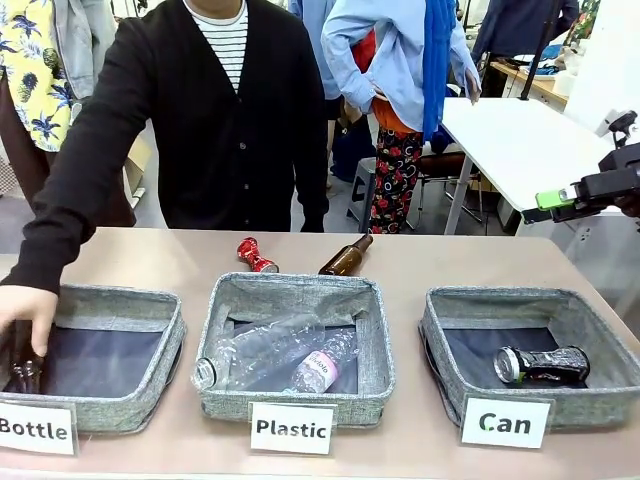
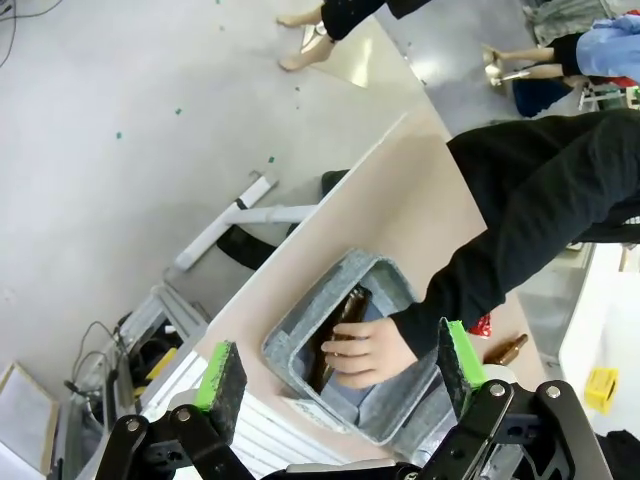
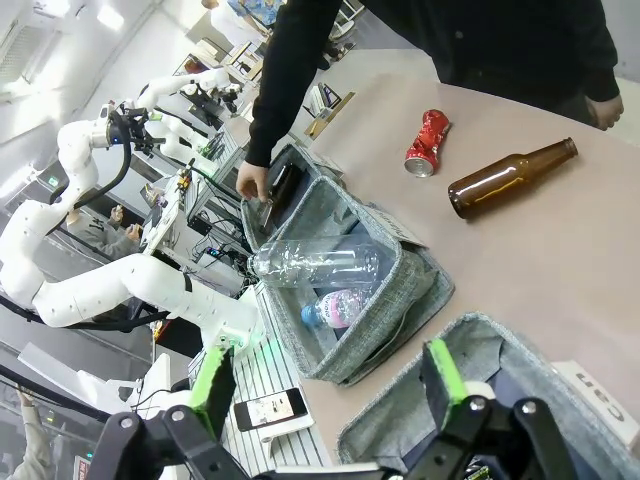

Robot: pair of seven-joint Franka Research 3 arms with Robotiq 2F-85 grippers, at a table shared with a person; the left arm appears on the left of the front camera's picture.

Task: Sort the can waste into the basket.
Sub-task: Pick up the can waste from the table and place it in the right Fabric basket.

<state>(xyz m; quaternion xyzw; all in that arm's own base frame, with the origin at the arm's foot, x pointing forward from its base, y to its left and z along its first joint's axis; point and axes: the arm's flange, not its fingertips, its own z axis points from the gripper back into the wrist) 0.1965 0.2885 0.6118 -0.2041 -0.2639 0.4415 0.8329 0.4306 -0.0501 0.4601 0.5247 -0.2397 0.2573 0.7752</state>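
A black can (image 1: pixel 541 364) lies on its side inside the grey Can basket (image 1: pixel 500 296) at the right. A crushed red can (image 1: pixel 257 256) rests on the table behind the middle basket, next to a brown glass bottle (image 1: pixel 346 258). My right gripper (image 1: pixel 562 203) hovers high at the far right, above and behind the Can basket. In the right wrist view it (image 3: pixel 326 380) is open and empty over the Can basket's rim (image 3: pixel 470 335), with the red can (image 3: pixel 427 143) farther off. My left gripper (image 2: pixel 338 368) is open and empty high above the Bottle basket (image 2: pixel 300 335).
The Plastic basket (image 1: pixel 372 330) in the middle holds clear plastic bottles (image 1: pixel 265 352). A person's hand (image 1: pixel 25 308) reaches into the Bottle basket (image 1: pixel 120 300) at the left and rests on a brown bottle (image 2: pixel 340 320). The person stands at the far edge.
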